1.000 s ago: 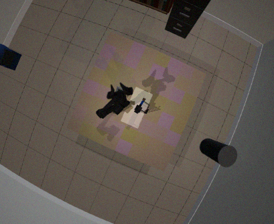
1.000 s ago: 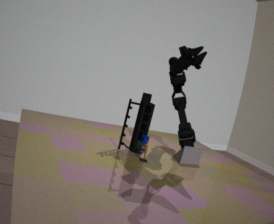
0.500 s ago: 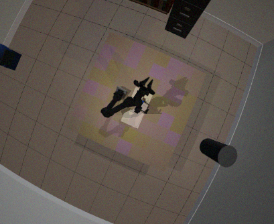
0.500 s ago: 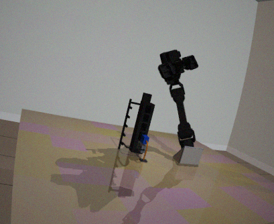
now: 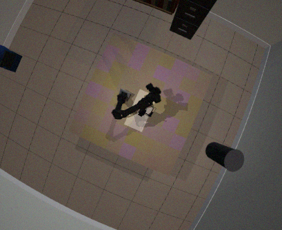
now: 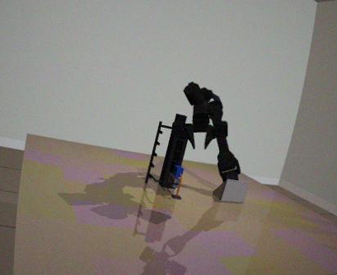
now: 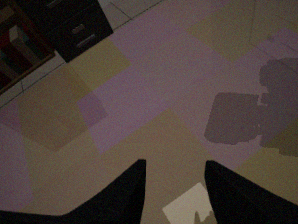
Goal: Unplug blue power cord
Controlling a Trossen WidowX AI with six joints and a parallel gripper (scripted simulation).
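Your arm is bent over, and its gripper points down just beside the top of the tall black power strip, which stands tilted on the patchwork mat. The fingers stand narrowed, partly closed, with only mat showing between them in the wrist view; they hold nothing. The blue plug sits low on the strip's near face, apparently plugged in, though the view is coarse. An orange lead hangs below it. The gripper is well above the plug.

Glossy, reflective patchwork floor; matt black arm.
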